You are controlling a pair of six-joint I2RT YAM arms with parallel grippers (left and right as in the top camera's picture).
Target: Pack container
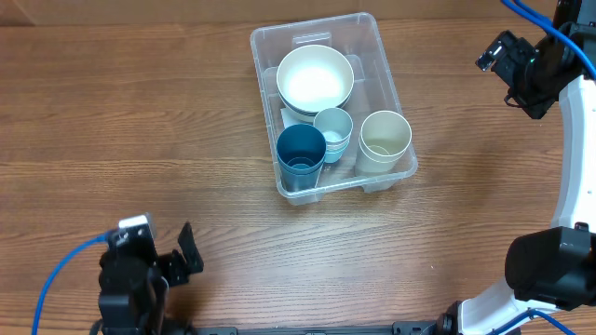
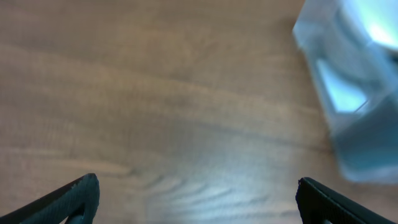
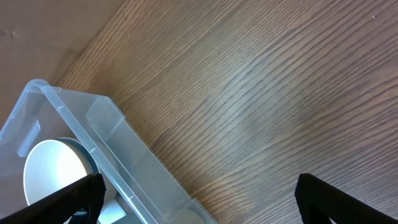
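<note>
Wood-grain desk. Container sits mid-desk, holding a white bowl and three upright cups: dark blue, pale blue, cream. Left claw: jaws wide apart, empty, well away from container. Right claw: jaws wide apart, empty, above bare desk beside the container's wall.

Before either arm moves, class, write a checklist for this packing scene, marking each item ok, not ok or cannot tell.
1. Left end effector open, empty: ok.
2. Right end effector open, empty: ok.
3. Container clear of both arms: ok.
4. White bowl, dark blue cup, light blue cup, cream cup inside container: ok.
5. Cups upright: ok.
6. More items waiting off-camera: cannot tell.
</note>
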